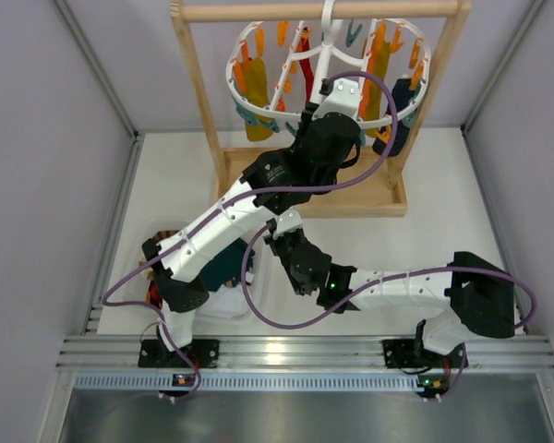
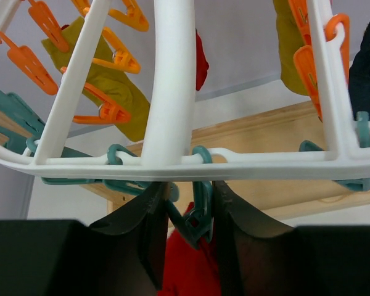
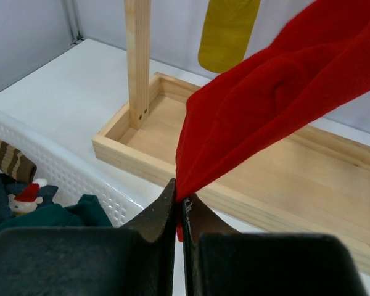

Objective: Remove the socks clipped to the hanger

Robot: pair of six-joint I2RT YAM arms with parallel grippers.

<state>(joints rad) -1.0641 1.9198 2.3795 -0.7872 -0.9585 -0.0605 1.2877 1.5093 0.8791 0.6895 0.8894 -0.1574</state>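
left hand point(image 2: 188, 188) is up under the near rim of the hanger point(image 2: 172, 80), one finger on each side of a teal clip point(image 2: 197, 216) that bites the top of a red sock point(image 3: 265, 105). fingers are partly apart with the clip between them, but honestly i can't tell if they're actually squeezing it or just sitting beside it.

right hand point(image 3: 179, 198) is pinched together on the lower edge of that red sock, and the fabric stretches from it toward the upper right of the right wrist view.

hanger hangs from the wooden rack point(image 1: 203, 101) at the top middle of the overhead view, with orange and teal clips all around it. other socks there: a mustard sock point(image 1: 257, 120) on the left side, another mustard one further right, and a navy sock point(image 1: 399, 115) at the right edge of the ring.

white basket point(image 3: 61, 154) sits on the counter point(image 1: 443, 203) in the lower left of the overhead view, partly under the left arm, with dark teal fabric and a brown striped sock point(image 3: 9, 161) in it.
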